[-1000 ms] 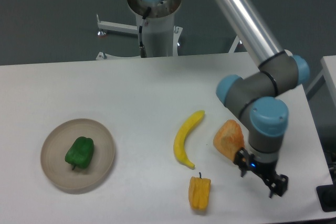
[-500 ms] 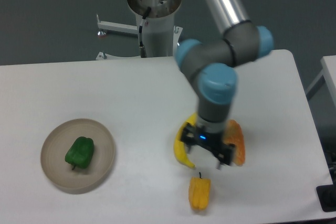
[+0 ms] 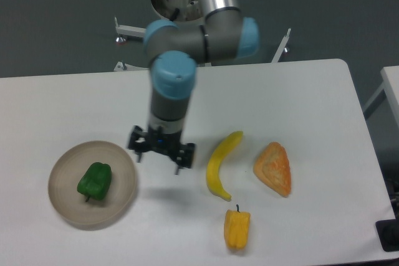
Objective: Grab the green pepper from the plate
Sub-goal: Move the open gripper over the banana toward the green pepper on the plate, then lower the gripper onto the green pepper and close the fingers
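Note:
The green pepper (image 3: 95, 182) lies on the beige plate (image 3: 63, 165) at the table's left front, stem toward the front. My gripper (image 3: 158, 161) hangs above the table just right of the plate's rim, between the plate and the banana. Its two fingers are spread apart with nothing between them. It is not touching the pepper.
A yellow banana (image 3: 221, 163) lies right of the gripper. An orange slice-shaped wedge (image 3: 274, 169) sits further right. A yellow-orange pepper (image 3: 237, 228) rests near the front edge. The arm's base column (image 3: 184, 26) stands at the back.
The arm has swung left across the table, from the front right corner, past the banana, to just beside the plate. The objects have not moved.

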Robot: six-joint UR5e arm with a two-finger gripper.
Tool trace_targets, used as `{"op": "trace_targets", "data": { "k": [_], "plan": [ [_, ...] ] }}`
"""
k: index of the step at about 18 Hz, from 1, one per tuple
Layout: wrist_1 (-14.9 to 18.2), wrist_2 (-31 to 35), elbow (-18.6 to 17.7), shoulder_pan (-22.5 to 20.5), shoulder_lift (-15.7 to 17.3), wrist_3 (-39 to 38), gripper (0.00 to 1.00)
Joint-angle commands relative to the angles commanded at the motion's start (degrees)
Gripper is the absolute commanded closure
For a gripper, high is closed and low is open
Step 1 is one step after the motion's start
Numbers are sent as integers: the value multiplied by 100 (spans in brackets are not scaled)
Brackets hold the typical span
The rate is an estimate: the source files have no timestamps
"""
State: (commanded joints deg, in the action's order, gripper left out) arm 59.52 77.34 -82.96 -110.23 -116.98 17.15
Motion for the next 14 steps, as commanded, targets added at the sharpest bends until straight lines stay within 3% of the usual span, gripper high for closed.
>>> {"op": "trace_targets", "data": {
  "k": [4,14],
  "plan": [
    [-625,18,-212,317,-167,-378,0],
    [-801,35,-212,616,-510,-388,0]
  ]
}}
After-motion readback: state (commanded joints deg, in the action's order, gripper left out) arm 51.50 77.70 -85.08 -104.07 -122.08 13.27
